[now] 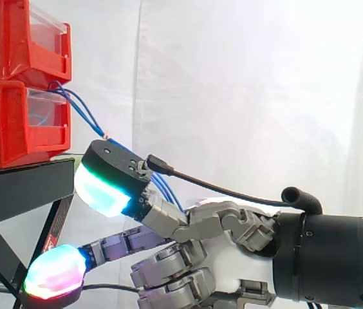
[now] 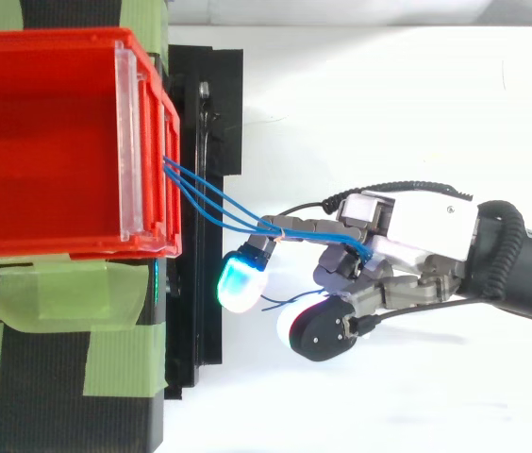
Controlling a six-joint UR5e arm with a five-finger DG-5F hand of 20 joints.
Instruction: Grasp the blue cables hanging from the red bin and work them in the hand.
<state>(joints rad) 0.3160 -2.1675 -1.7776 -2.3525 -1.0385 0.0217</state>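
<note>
From bin (image 1: 14, 122) — cables (image 1: 82, 112) — into hand (image 2: 417, 231)

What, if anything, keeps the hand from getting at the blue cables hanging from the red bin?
Nothing, it seems: yes, it can. The blue cables run freely from the red bin straight into the hand, apparently pinched between its fingers, with nothing between.
</note>
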